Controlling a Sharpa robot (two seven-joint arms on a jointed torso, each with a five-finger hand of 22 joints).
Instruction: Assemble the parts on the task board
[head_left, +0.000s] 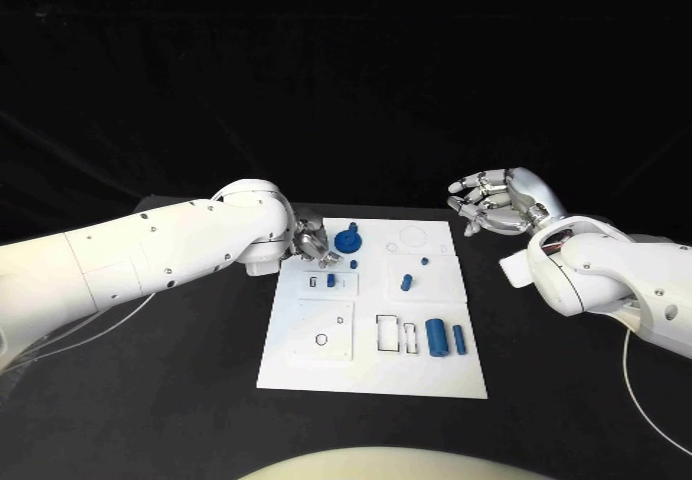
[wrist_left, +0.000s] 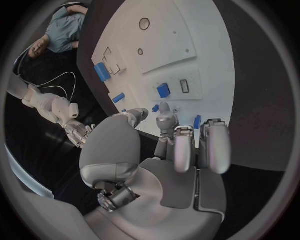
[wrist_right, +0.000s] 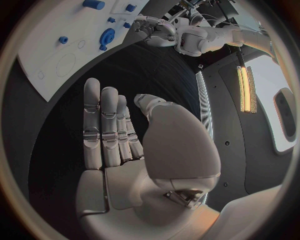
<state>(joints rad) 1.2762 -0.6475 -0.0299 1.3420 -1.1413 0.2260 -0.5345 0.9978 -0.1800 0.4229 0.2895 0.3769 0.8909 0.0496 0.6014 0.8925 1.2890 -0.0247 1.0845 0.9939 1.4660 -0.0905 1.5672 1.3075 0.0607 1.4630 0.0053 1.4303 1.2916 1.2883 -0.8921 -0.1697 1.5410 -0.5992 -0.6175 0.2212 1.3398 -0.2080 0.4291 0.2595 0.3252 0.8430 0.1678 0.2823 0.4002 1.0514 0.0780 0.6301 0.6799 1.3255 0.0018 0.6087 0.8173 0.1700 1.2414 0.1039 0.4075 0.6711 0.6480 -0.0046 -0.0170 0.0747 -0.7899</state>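
Task board (head_left: 310, 365): one white plate, centred on the black worktop (head_left: 159, 400), long side running away from the robot

Blue parts on board, head view, counted:
- one round disc-shaped part (head_left: 348, 241) at the far end, just beside the left hand
- one small block (head_left: 332, 282) by a rectangular outline, left column
- one short oblong piece (head_left: 407, 281) and one small peg (head_left: 426, 262), middle of the right column
- two cylinders lying flat, one wide (head_left: 436, 338) and one slim (head_left: 459, 339), side by side near the robot's end
- further tiny blue specks near the disc; number cannot be told

Left hand (head_left: 316, 250): over the far left part of the board, fingers pointed down by the disc. The left wrist view shows its fingertips (wrist_left: 164, 111) just above the white surface with small blue pieces (wrist_left: 197, 121) beside them; whether it pinches one cannot be told

Right hand (head_left: 495, 200): raised off the board's far right corner, above bare worktop. The right wrist view shows the palm flat, fingers (wrist_right: 103, 125) straight and side by side, thumb apart, nothing held

Right wrist view also shows the disc (wrist_right: 107, 37) from the far side
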